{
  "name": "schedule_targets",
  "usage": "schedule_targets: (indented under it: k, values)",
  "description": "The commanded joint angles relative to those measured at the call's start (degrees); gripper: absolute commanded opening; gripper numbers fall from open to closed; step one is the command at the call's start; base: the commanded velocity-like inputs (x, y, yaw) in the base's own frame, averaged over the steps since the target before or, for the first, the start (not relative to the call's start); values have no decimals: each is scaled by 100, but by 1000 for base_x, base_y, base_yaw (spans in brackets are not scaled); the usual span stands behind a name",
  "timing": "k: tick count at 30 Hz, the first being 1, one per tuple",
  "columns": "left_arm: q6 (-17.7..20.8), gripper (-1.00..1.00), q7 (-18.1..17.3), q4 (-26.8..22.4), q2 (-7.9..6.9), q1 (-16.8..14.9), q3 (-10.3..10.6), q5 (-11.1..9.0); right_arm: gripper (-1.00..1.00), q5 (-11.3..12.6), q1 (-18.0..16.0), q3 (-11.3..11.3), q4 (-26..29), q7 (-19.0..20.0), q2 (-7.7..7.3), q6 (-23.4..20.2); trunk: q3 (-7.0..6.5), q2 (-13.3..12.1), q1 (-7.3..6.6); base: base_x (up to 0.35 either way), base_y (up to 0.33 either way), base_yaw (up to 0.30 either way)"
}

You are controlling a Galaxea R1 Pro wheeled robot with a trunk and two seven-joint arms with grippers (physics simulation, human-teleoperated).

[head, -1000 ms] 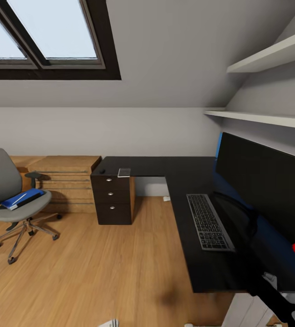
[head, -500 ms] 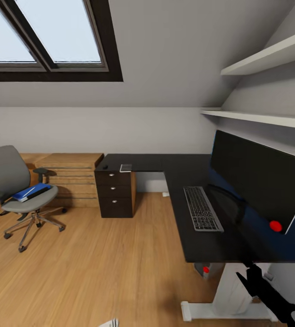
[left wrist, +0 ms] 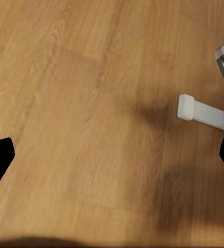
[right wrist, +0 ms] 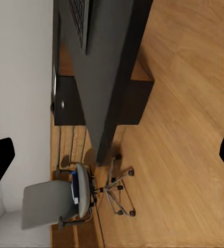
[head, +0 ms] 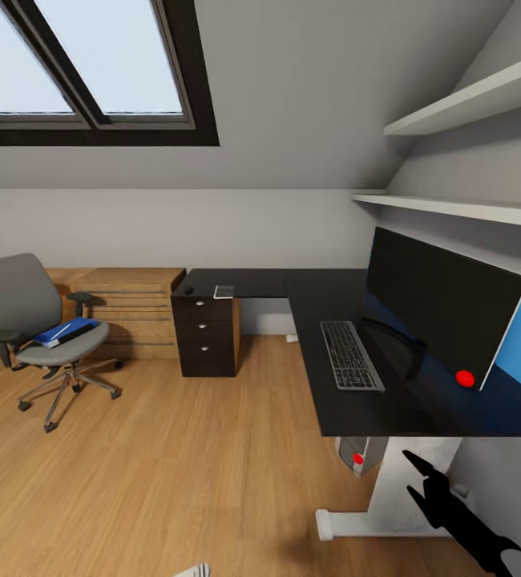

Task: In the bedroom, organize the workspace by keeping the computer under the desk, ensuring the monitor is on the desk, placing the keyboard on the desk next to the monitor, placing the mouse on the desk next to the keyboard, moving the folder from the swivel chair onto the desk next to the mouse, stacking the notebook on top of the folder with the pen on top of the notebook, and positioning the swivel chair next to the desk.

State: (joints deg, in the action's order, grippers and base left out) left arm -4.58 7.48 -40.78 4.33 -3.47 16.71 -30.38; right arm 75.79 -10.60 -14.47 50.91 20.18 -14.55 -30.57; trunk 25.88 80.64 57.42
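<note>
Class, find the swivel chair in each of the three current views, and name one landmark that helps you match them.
Head view: swivel chair stands at the left, on the wood floor, apart from the desk.
Right wrist view: swivel chair, beyond the desk's end.
Left wrist view: floor and a white desk foot.
Shared landmark: the desk.

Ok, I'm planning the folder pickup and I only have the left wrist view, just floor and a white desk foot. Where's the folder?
Observer: The blue folder lies on the seat of the swivel chair, which stands apart from the desk.
Operator: Is the keyboard up there yet?
Observer: Yes, the keyboard lies on the desk, right in front of the monitor.
Operator: And the mouse?
Observer: A small dark object sits on the desk's far end above the drawers. It is too small to tell if it is the mouse.
</note>
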Motion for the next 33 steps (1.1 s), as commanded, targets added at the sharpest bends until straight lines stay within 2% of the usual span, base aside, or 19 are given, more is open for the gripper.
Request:
schedule_targets:
  k: [1, 4, 5, 8, 10, 11, 13, 14, 15, 16, 17, 18, 19, 21, 22, 23, 25, 28, 33]
  values:
    - [-31, 100, 43, 10, -6, -4, 36, -63, 100, -13, -4, 81, -24, 4, 2, -16, 6, 3, -1, -28, 0, 0]
    - [-30, 100, 43, 99, -33, -4, 20, -69, 100, -313, -4, 714, -277, 8, 4, 278, 6, 3, -1, -12, 0, 0]
    - [-29, 100, 43, 108, -48, -4, 17, -70, 100, -385, -4, 825, -364, 7, 4, 376, 6, 3, -1, -6, 0, 0]
    - [-33, 100, 40, 132, -167, -4, -3, -82, 100, -1027, -4, 1458, -1247, 11, 5, 1485, -12, -37, -23, -3, 0, 0]
    - [-33, 100, 38, 135, -196, -4, -11, -90, 100, -1277, -4, 1613, -1515, 15, 5, 1979, -48, -117, -67, -1, 0, 0]
    - [-31, 100, 36, 140, -217, -4, -17, -97, 100, -1523, -4, 1738, -1733, 17, 8, 2452, -66, -158, -89, 0, 0, 0]
    - [-29, 100, 36, 141, -237, -4, -21, -102, 100, -1780, -4, 1858, -1911, 19, 18, 2870, -102, -238, -133, 0, 0, 0]
    - [-28, 100, 35, 141, -251, -4, -23, -105, 100, -2071, -4, 2009, -2058, 19, 79, 3207, -120, -278, -155, 0, 0, 0]
    - [-27, 100, 35, 141, -255, -4, -24, -105, 100, -2233, -4, 2102, -2125, 16, 130, 3348, -138, -318, -177, 0, 0, 0]
    - [-27, 100, 35, 141, -265, -4, -25, -103, 100, -2587, -4, 2299, -2266, 3, 251, 3576, -155, -358, -199, 0, 0, 0]
    - [-26, 100, 34, 141, -269, -4, -26, -103, 100, -2771, -4, 2394, -2344, -16, 311, 3669, -173, -398, -221, 0, 0, 0]
    - [-26, 100, 37, 141, -271, -4, -26, -101, 100, -3146, -4, 2547, -2507, -93, 408, 3833, -191, -438, -243, 0, 0, 0]
    - [-26, 100, 39, 141, -272, -4, -27, -101, 100, -3338, -4, 2605, -2584, -154, 445, 3909, -209, -478, -265, 0, 0, 0]
    - [-26, 100, 41, 141, -273, -4, -27, -95, 100, -4106, -4, 2745, -2803, -529, 548, 4193, -245, -559, -309, 0, 0, 0]
    - [-26, 100, 41, 143, -273, -4, -27, -96, 100, -4292, -4, 2766, -2839, -645, 569, 4260, -263, -599, -331, 0, 0, 0]
    - [-26, 100, 41, 143, -273, -4, -27, -96, 100, -4292, -4, 2766, -2839, -645, 569, 4260, -281, -639, -353, 0, 0, 0]
    - [-26, 100, 48, 155, -277, -4, -38, -99, 100, -4825, -4, 2805, -2916, -1020, 646, 4463, -317, -719, -397, 0, 0, 0]
    - [-28, 100, 62, 249, -298, -4, -61, -104, 100, -5148, -4, 2824, -2968, -1336, 718, 4626, -371, -839, -463, 0, 0, 0]
    - [-92, 100, 74, 636, -349, -4, -163, -104, 100, -5406, -4, 2844, -3199, -1756, 826, 4837, -461, -1040, -572, 0, 0, 0]
